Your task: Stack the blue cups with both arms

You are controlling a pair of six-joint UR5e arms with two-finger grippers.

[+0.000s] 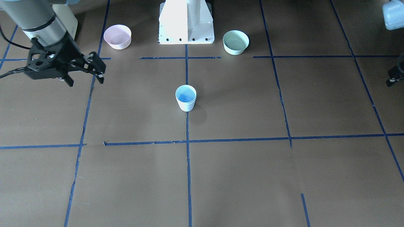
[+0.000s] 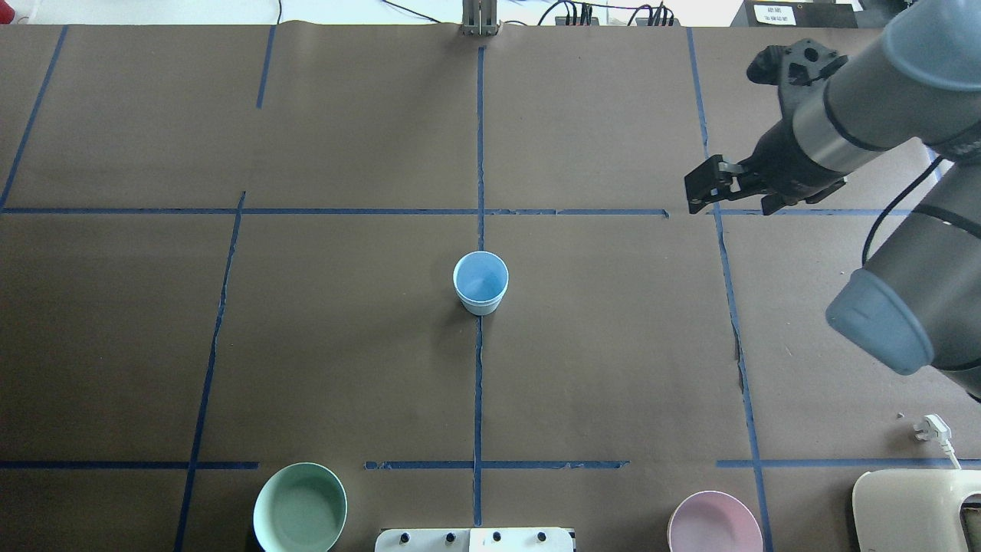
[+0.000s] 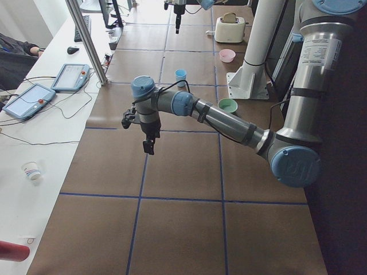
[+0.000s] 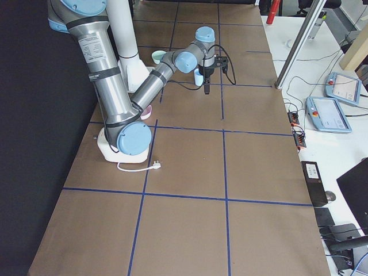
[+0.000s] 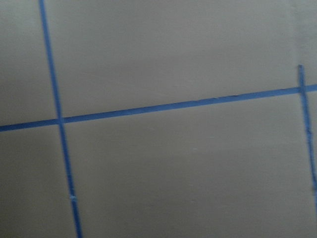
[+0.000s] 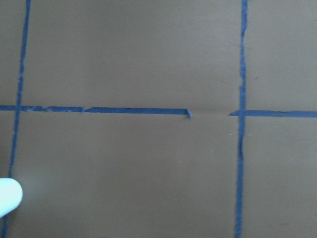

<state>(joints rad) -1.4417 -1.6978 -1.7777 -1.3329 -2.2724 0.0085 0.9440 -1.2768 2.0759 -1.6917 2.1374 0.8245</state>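
Observation:
One pale blue cup (image 1: 186, 97) stands upright at the table's middle on the centre tape line, also in the overhead view (image 2: 480, 282). I see a single cup shape and cannot tell whether a second cup is nested in it. My right gripper (image 1: 86, 80) is open and empty, hanging above the table well off to the cup's side; it also shows in the overhead view (image 2: 701, 193). My left gripper (image 3: 148, 146) hangs over the table's left end, far from the cup. Only a black part of it (image 1: 395, 75) shows at the front view's edge, but it is open.
A pink bowl (image 1: 117, 36) and a mint-green bowl (image 1: 235, 42) stand either side of the white pedestal (image 1: 186, 28). A cream toaster (image 2: 916, 510) and a white plug (image 2: 930, 426) lie at the near edge, on the right. Blue tape lines cross the brown table.

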